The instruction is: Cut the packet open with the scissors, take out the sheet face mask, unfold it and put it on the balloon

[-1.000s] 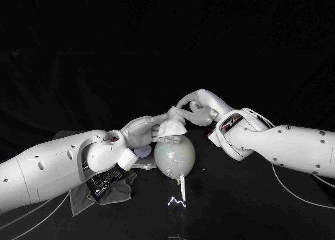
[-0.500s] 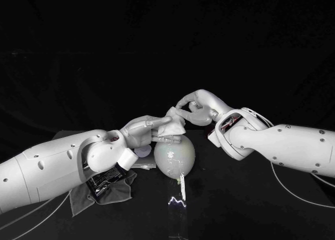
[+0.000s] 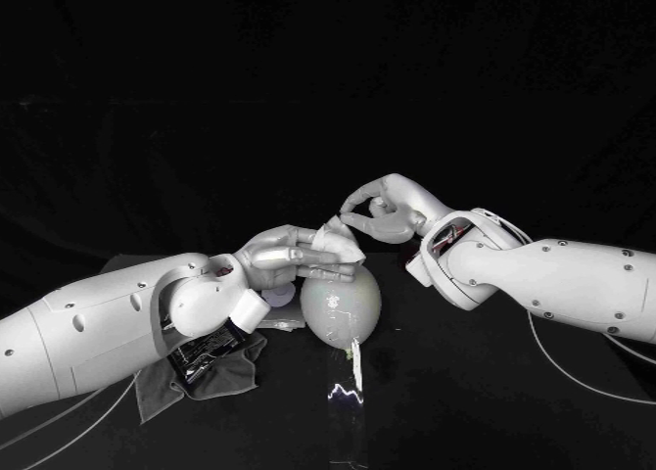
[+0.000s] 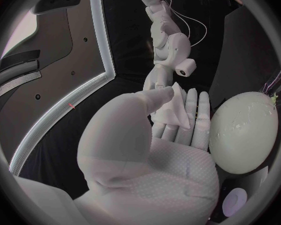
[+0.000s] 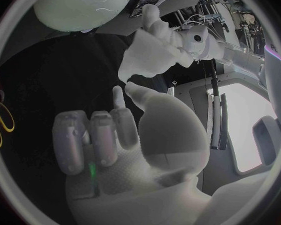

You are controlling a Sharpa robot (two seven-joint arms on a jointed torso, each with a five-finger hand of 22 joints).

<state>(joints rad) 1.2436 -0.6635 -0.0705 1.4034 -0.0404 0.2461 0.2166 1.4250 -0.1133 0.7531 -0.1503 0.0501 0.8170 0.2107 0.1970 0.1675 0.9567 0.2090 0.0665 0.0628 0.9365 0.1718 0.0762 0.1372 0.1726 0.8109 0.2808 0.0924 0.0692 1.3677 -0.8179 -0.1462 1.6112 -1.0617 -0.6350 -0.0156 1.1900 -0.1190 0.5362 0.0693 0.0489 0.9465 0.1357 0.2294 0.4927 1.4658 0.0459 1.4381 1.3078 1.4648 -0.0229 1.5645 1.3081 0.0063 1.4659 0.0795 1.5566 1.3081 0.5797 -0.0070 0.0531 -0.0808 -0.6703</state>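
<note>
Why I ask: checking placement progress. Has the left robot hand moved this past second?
Yes: the left robot hand has dropped slightly toward the balloon.

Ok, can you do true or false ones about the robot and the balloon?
1. The left hand holds the crumpled white sheet face mask. True.
2. The mask is spread over the pale oval balloon. False: it is bunched in the left hand, just above the balloon.
3. A grey cloth lies on the black table by the left arm. True.
4. The right hand rests flat on the table. False: it is raised, close to the mask.
</note>
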